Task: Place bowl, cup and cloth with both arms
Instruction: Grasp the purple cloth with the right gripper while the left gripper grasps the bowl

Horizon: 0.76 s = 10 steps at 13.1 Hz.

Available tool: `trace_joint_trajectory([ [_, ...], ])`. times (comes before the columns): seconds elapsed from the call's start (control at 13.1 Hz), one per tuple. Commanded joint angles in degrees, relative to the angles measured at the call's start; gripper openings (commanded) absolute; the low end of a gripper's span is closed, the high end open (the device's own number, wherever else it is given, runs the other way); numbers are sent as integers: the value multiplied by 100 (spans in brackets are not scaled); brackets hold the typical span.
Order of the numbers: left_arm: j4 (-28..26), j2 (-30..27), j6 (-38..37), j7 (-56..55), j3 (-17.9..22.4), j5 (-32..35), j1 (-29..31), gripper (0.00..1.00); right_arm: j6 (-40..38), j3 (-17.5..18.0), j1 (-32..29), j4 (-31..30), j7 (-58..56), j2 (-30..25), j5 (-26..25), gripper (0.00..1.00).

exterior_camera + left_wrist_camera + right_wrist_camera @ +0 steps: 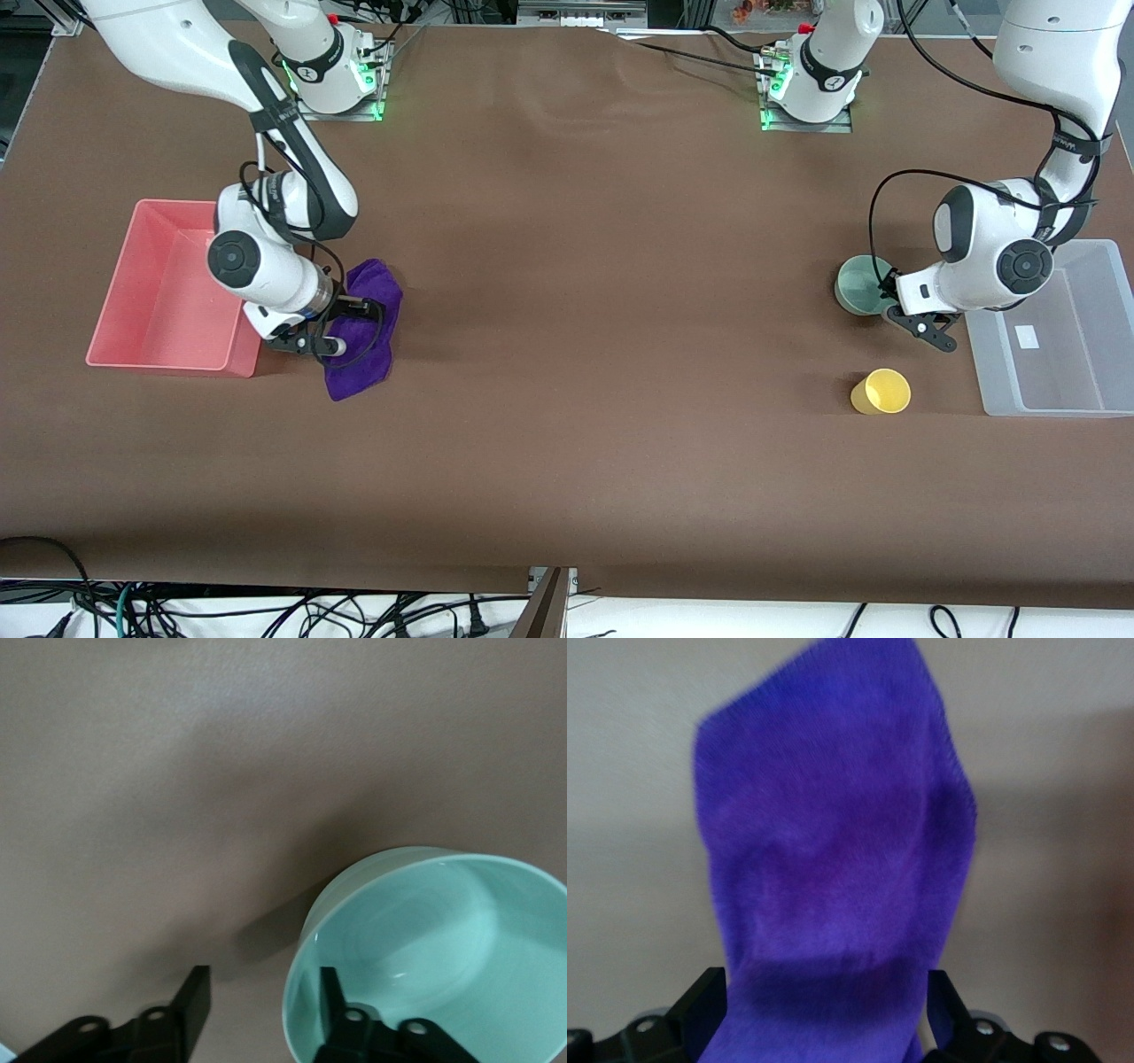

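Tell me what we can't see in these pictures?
- Part of the bowl: front view, the left gripper and its arm cover one side.
- Middle of the cloth: front view, the right gripper hides it.
- Cloth's near end: right wrist view, cut off by the picture's edge.
- Cup: its inside bottom, too small to tell.

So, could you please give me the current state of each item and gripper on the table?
bowl: upright, empty, on the table.
left gripper: open, one finger inside the bowl, one outside its rim.
cup: upright, untouched.
cloth: rumpled on the table.
right gripper: open, straddling the cloth.
pink bin: empty.
clear bin: open-topped, no task item inside.
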Motion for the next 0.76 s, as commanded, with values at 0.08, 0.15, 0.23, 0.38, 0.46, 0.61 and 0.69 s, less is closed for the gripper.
trace_joint_trajectory([
  [0.08, 10, -103, -214, 192, -152, -156, -18, 0, 371, 35, -16, -262, 62, 6, 32, 13],
  [0.15, 72, -165, -389, 192, -222, -156, -9, 0, 354, 53, -15, -254, 114, 6, 32, 0],
  [0.23, 159, -296, -635, 183, -275, -156, 8, 0, 336, 62, -15, -227, 167, 6, 32, 0],
  [0.38, 841, -542, -1694, 410, -284, -147, 43, 0, -30, 132, -33, -9, 141, -99, -11, 0],
  [0.46, 1385, -543, -2397, 769, -276, -138, 105, 0, -581, 124, -50, 306, 97, -195, -11, 0],
  [0.61, 2414, -438, -3577, 1114, -162, -86, 271, 0, -2126, 115, -138, 1244, -86, -327, -186, 0],
  [0.69, 2802, -333, -3843, 1167, -161, -33, 472, 0, -2960, 115, -234, 1798, -349, -371, -300, 0],
])
